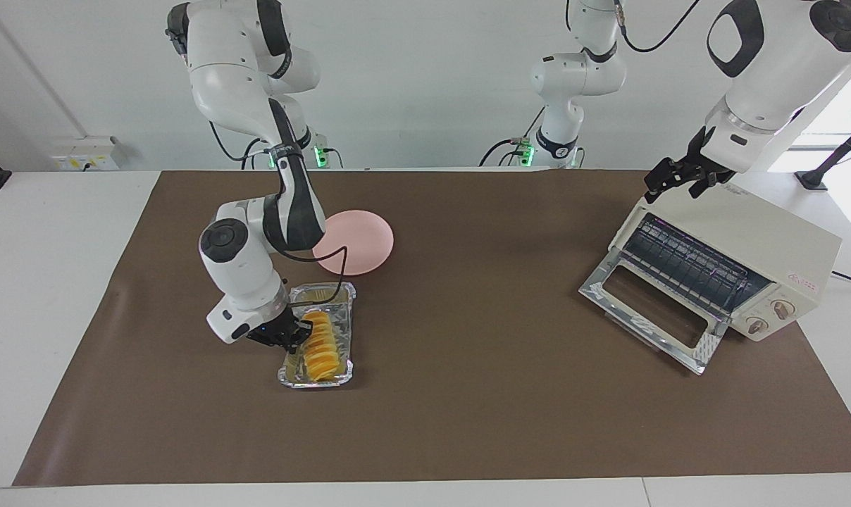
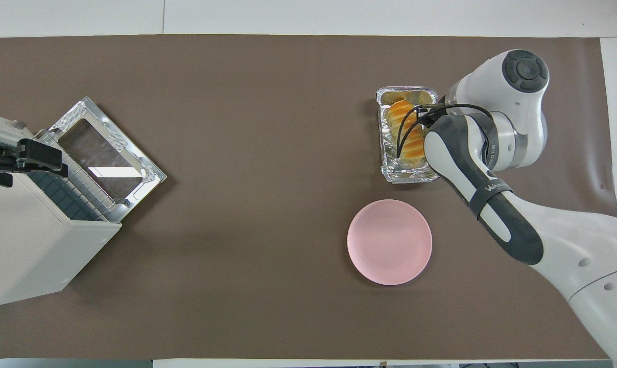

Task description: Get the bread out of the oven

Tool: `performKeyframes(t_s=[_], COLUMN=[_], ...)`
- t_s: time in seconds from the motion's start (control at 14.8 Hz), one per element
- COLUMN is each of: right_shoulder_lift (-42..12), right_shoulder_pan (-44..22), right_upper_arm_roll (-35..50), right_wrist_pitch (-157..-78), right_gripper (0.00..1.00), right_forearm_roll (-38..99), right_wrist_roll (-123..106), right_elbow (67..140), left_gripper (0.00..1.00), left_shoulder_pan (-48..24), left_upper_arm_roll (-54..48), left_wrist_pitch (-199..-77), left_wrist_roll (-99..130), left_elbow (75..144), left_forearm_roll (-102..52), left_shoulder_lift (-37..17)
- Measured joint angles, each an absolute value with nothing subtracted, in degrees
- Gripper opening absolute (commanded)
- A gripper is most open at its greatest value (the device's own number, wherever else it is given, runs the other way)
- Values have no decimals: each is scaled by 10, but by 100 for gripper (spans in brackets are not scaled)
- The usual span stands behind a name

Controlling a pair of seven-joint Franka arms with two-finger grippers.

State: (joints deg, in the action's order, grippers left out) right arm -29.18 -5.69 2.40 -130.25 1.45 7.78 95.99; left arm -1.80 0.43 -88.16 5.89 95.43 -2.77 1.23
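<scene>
The bread (image 1: 318, 346) (image 2: 398, 112), a golden-orange ridged loaf, lies in a crinkled silver foil tray (image 1: 342, 296) (image 2: 408, 176) on the brown mat, farther from the robots than the pink plate (image 1: 361, 243) (image 2: 389, 241). My right gripper (image 1: 292, 335) is low at the tray's side rim, right against the loaf; the arm's own wrist hides it in the overhead view. The cream-white oven (image 1: 749, 232) (image 2: 27, 245) stands at the left arm's end, its glass door (image 1: 644, 310) (image 2: 104, 148) dropped open and its wire rack bare. My left gripper (image 1: 672, 184) (image 2: 58, 159) hovers open over the oven's top.
The brown mat (image 1: 482, 394) covers most of the table, with bare mat between the tray and the oven. White table edge (image 1: 59, 232) runs around the mat. A third arm (image 1: 573, 77) stands at the robots' end.
</scene>
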Motion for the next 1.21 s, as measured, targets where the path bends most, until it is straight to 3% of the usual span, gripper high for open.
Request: performKeyframes(t_s=[0.27,0.74,1.21], right_shoulder_lift=[-291,-282,-286], right_shoulder_pan=[-61,-80,-110], right_upper_arm_roll=[26,27,27], right_wrist_pitch=[-1293,-1193,-1195], right_gripper=[100,100,96], right_forearm_roll=[5,-10,-16], right_wrist_roll=[77,77,167], right_elbow=[967,911,905], left_gripper=[100,100,100], left_shoulder_pan=[-18,-18,-18], left_upper_arm_roll=[4,4,5], left_wrist_pitch=[-882,-882,-882], left_wrist_roll=[59,59,59], left_elbow=[954,954,954], left_forearm_roll=[-28,-28,-28], left_shoulder_lift=[12,12,12])
